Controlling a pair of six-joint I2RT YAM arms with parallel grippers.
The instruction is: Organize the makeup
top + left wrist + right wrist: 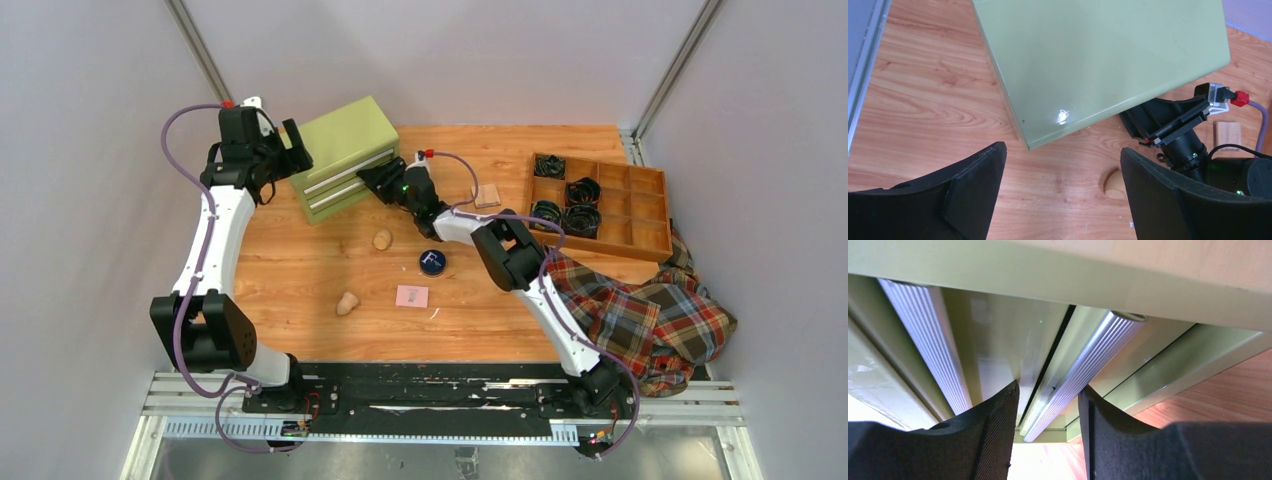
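At the table's (300,290) far-left corner, the green drawer cabinet (345,150) is overhung by the left gripper (1063,150), jaws wide and empty, probably to brace it. A ribbed drawer handle (1088,365) is bracketed by the right gripper (1049,390); clamping cannot be confirmed. Makeup is scattered mid-table: navy compact (432,262), pink pad (411,296), tan sponges (382,239). Wood-grain top, enclosed by grey walls (450,50).

Left black two-finger gripper (1062,148) is hovering wide open. Right black two-finger gripper (1048,390) is reaching forward, jaws partway apart.
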